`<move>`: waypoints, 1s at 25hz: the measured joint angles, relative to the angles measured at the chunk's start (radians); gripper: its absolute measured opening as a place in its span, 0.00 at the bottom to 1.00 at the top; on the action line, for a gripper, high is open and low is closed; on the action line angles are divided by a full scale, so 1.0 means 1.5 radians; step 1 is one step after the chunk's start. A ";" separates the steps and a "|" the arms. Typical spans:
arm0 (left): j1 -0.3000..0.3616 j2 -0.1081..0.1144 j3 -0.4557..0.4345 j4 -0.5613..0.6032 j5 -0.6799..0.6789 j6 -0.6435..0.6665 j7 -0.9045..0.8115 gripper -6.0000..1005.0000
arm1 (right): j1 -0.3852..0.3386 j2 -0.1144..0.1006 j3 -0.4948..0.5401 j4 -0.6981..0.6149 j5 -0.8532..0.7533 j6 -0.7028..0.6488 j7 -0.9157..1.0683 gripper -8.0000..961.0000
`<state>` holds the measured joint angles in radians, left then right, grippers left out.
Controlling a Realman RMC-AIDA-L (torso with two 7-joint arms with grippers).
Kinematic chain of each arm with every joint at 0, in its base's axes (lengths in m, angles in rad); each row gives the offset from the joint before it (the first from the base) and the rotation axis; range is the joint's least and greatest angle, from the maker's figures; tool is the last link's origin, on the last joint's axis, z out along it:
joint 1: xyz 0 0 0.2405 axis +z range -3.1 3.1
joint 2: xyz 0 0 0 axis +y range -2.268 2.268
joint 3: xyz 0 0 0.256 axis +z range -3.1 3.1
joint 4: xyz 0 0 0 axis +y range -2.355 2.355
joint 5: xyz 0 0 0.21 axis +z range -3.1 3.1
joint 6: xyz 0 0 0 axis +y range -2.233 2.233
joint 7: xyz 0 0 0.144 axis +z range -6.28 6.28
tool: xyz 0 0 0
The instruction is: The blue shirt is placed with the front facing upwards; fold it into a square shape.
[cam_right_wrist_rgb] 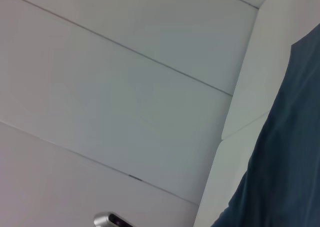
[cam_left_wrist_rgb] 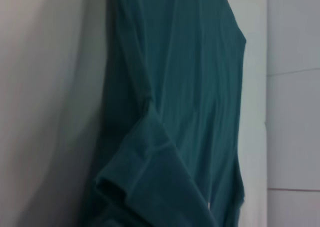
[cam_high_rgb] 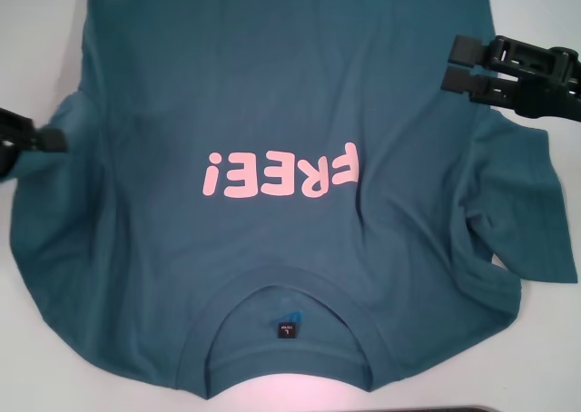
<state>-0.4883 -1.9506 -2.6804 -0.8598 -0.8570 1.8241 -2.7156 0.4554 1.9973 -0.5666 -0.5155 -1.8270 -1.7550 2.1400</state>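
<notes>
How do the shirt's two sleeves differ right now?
On the blue shirt, the right sleeve spreads flat, outward over the table; the left sleeve is bunched and creased. The right gripper hovers open beyond the right sleeve; the left gripper touches the left sleeve. Both are the same teal.

White table (cam_high_rgb: 36,49) w/ bare surface showing at the corners and along the near edge. Pale wall panels (cam_right_wrist_rgb: 125,97) w/ thin seams behind it in the right wrist view; small silver fitting (cam_right_wrist_rgb: 111,220) at that view's edge, can't tell what.
</notes>
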 joint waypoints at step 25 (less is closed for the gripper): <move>0.031 -0.132 0.048 -0.115 0.001 -0.133 0.014 0.02 | 0.012 -0.002 0.003 -0.003 0.000 0.006 0.006 0.89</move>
<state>-0.4416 -2.1492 -2.6078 -1.0320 -0.8556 1.6240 -2.6950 0.4730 1.9942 -0.5619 -0.5202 -1.8266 -1.7462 2.1491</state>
